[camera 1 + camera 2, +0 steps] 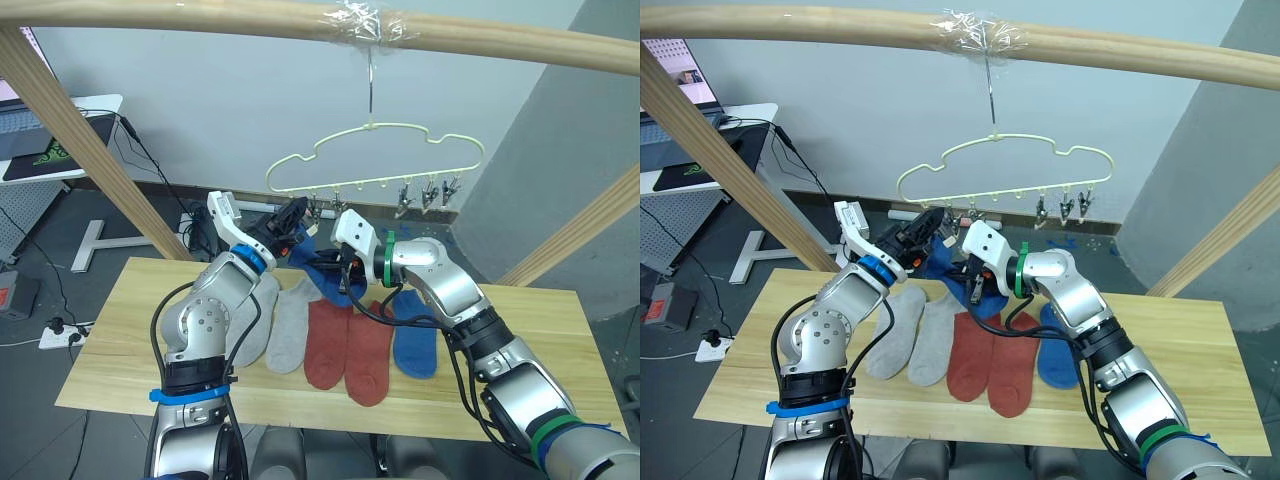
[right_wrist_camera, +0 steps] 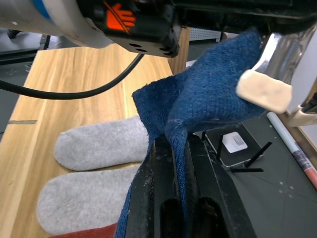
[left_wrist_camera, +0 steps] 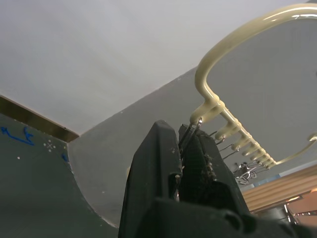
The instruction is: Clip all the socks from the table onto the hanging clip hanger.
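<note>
The pale-yellow clip hanger [image 1: 376, 148] hangs by its hook from the wooden beam. My left gripper [image 1: 296, 212] is raised to the hanger's left end and shut on a metal clip [image 3: 191, 133]. My right gripper [image 2: 176, 144] is just beside it, shut on a blue sock [image 1: 330, 268] held up above the table [image 1: 120, 340]; the sock's upper edge reaches toward the left gripper's fingers. On the table lie two grey socks [image 1: 288, 325], two rust-red socks [image 1: 368, 355] and another blue sock [image 1: 415, 340]. Three more clips [image 1: 428, 194] hang at the bar's right end with nothing in them.
A wooden beam [image 1: 200, 18] crosses overhead, with slanted wooden posts at the left [image 1: 90, 150] and right [image 1: 590, 225]. A white desk with a laptop [image 1: 40, 135] stands at the far left. Cables and a power strip [image 1: 60, 335] lie on the floor.
</note>
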Controlling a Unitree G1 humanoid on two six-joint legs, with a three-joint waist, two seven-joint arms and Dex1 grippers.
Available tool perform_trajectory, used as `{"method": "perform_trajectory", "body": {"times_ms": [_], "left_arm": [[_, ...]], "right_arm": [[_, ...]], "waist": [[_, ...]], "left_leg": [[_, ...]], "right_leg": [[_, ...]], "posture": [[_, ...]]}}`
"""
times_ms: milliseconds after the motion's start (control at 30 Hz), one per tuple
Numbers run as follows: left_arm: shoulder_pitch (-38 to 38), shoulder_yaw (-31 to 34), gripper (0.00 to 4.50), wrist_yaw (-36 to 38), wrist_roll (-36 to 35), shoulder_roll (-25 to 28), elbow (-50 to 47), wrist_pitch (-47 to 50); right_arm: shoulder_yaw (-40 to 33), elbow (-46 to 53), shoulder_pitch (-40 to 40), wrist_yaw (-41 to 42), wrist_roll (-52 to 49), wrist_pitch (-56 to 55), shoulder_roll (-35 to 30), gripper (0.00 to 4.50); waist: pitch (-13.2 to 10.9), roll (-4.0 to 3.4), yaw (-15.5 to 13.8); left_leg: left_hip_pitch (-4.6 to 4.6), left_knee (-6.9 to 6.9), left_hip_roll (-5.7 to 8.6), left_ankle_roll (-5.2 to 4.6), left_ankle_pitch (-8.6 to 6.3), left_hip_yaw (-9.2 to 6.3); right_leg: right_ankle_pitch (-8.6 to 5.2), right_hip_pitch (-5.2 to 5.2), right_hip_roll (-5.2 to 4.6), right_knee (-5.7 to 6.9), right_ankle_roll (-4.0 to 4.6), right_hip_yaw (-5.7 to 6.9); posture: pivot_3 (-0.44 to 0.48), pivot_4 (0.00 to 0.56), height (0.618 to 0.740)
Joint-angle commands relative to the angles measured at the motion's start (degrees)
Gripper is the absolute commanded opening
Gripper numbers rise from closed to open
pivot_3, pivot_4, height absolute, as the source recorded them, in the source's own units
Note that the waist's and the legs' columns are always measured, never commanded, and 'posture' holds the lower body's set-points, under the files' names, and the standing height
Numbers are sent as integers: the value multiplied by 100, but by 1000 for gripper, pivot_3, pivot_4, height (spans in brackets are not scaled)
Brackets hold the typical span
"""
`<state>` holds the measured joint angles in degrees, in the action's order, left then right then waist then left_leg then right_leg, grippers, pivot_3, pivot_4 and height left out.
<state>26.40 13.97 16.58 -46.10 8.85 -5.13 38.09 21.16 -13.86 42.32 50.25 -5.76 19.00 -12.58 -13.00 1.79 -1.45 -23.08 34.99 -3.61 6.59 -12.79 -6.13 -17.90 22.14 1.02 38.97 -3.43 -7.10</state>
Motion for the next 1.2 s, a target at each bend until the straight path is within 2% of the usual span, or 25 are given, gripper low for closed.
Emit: {"method": "perform_trajectory", "body": {"times_ms": [33,367,500,600,733,867,933,1033,1067,1200], "left_arm": [[-54,-18,1331,57,-13,60,-247,-28],[-83,-52,4485,102,24,86,-237,-53],[-138,-76,4485,103,45,119,-317,-28],[-463,-177,4485,250,-36,431,-764,260],[-750,-210,4500,557,-26,1047,-1159,440],[-834,-256,4500,644,4,1260,-1350,382],[-843,-422,4500,622,261,1268,-1489,168],[-944,-929,4500,668,1054,1337,-1694,-405],[-1036,-1073,4500,596,1210,1207,-1756,-562],[-1245,-1596,4500,443,2043,908,-1729,-1361]], "right_arm": [[-188,-18,88,-116,36,-202,23,0],[-206,-146,104,-182,99,-350,8,0],[-226,-139,86,-215,63,-324,58,0],[-396,-96,-17,-423,-173,-90,373,0],[-541,118,-165,-477,-374,252,606,1101],[-536,405,-374,-467,-468,509,644,2501],[-524,689,-664,-540,-490,670,624,3251],[-560,1077,-1019,-704,-455,799,496,4313],[-601,1269,-1196,-749,-425,805,373,4464],[-805,2074,-1622,-824,-548,997,-69,4464]], "waist": [[-8,0,0],[-29,0,-2],[-29,-1,-2],[-32,-4,18],[-38,-12,6],[-43,-18,-28],[-43,-17,-46],[-44,-19,-48],[-45,-22,-46],[-46,-23,-53]], "left_leg": [[0,0,0,0,0,0],[-6,0,0,1,1,-2],[-7,0,0,1,1,-3],[-7,-1,0,3,2,-3],[-6,-11,-3,5,3,-7],[-14,-8,3,5,2,-11],[-16,-7,7,6,3,-12],[-18,-8,7,7,4,-16],[-18,-8,7,7,4,-16],[-23,-8,8,8,4,-15]], "right_leg": [[0,0,0,0,0,0],[0,2,-1,-2,0,3],[0,2,-2,-2,0,4],[0,3,-2,-2,0,3],[-4,9,-1,0,6,7],[-4,9,-6,-1,6,13],[-4,8,-9,-1,6,14],[-4,9,-9,-3,6,17],[-4,9,-9,-3,6,17],[-4,11,-10,-6,6,16]], "posture": [[183,220,740],[183,220,740],[183,220,740],[183,220,740],[193,215,740],[196,213,740],[196,213,740],[196,213,740],[199,208,740],[193,206,740]]}}
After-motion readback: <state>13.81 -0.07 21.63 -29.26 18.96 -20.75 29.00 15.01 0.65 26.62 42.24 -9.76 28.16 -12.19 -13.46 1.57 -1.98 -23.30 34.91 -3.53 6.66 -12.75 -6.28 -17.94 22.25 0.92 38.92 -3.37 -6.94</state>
